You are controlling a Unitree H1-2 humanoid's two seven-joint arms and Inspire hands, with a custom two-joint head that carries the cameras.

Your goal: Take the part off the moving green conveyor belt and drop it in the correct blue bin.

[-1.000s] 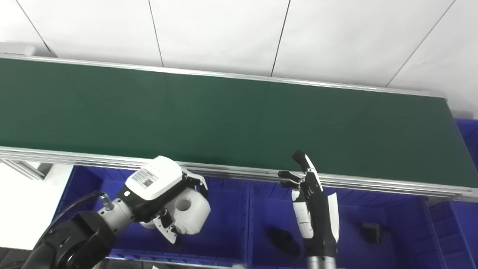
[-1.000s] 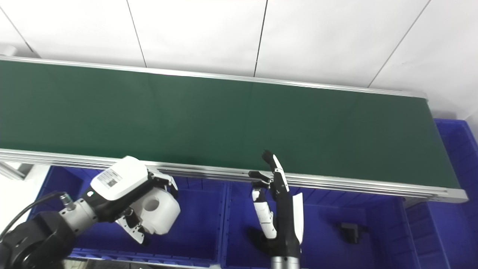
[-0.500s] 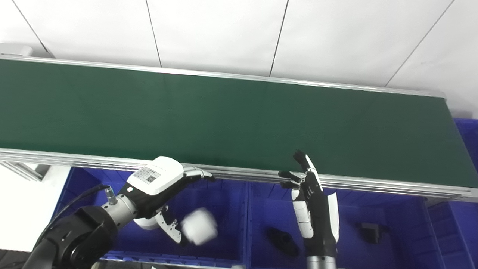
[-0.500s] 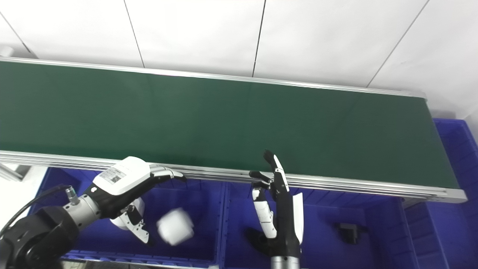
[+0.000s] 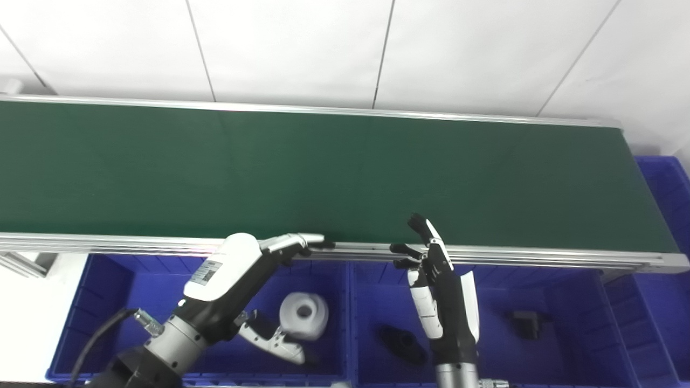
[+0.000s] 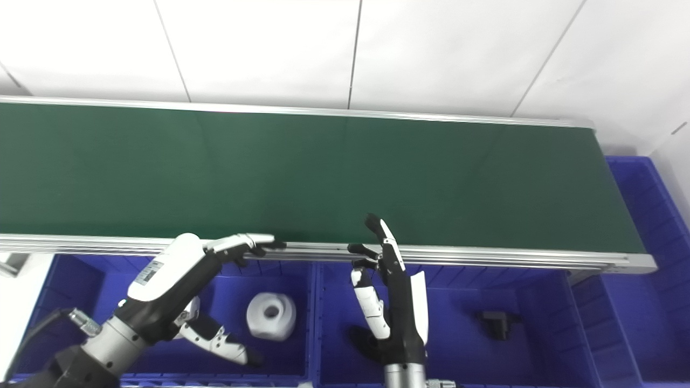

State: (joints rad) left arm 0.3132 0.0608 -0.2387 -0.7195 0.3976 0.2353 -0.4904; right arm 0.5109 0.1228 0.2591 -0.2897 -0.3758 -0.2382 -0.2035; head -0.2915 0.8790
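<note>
Left hand (image 5: 237,275) is spread wide and empty, fingers stretched toward the near rail of the green conveyor belt (image 5: 323,172), thumb pointing down-right over the left blue bin (image 5: 102,302). White cylindrical part (image 5: 304,315), with a round hole facing up, lies in that bin, just right of the thumb and not touching it. Right hand (image 5: 439,291) stands upright over the middle blue bin (image 5: 372,302), fingers apart and holding nothing, fingertips (image 5: 418,221) overlapping the belt's near edge. Belt surface is bare green end to end. Black part (image 5: 399,342) lies in the middle bin: the left eye view shows most of it left of the right wrist, while in the right eye view the wrist covers much of it. Smaller black angular part (image 6: 497,323) sits further right in the same bin, well apart from the hand. Another blue bin (image 6: 641,215) at the belt's right end shows more of its floor in the right eye view.
</note>
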